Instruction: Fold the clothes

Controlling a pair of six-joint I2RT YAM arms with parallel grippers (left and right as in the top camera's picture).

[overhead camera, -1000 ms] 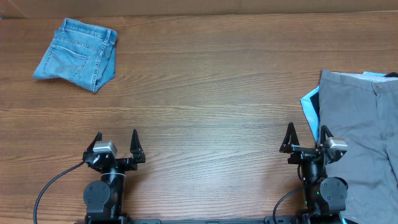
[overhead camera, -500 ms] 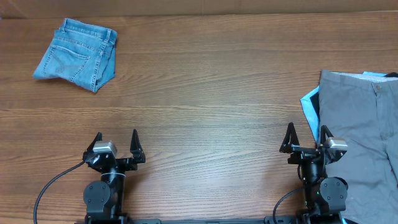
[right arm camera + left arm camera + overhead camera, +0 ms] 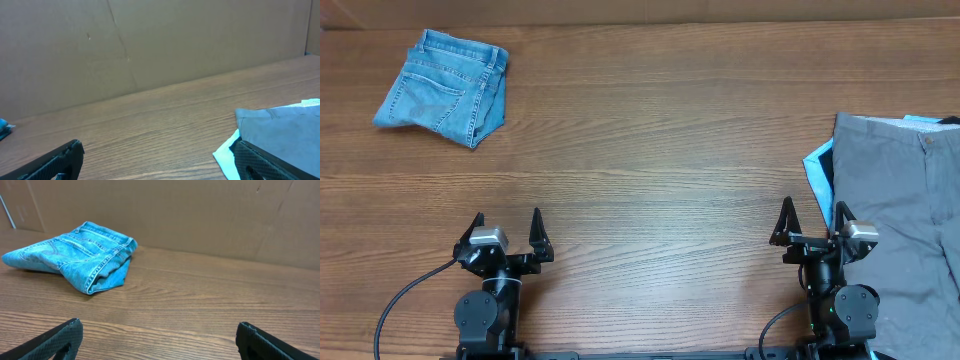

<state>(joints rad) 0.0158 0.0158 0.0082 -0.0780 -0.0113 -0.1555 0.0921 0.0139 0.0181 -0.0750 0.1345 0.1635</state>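
1. Grey shorts [image 3: 900,200]: flat at the counter's [image 3: 650,150] right edge.
2. Blue denim garment [image 3: 445,88]: folded, far-left corner.
3. Left gripper [image 3: 508,225]: jaws spread, holding nothing, near edge.
4. Right gripper [image 3: 813,215]: jaws spread, holding nothing, at the grey shorts' left edge.

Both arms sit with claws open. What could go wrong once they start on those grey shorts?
The grey cotton shorts lie over a pale blue fabric, so the open right gripper might pinch both layers. The shorts also run past the overhead view's right edge, so part is unseen. The open left gripper sits far away, probably a long reach.
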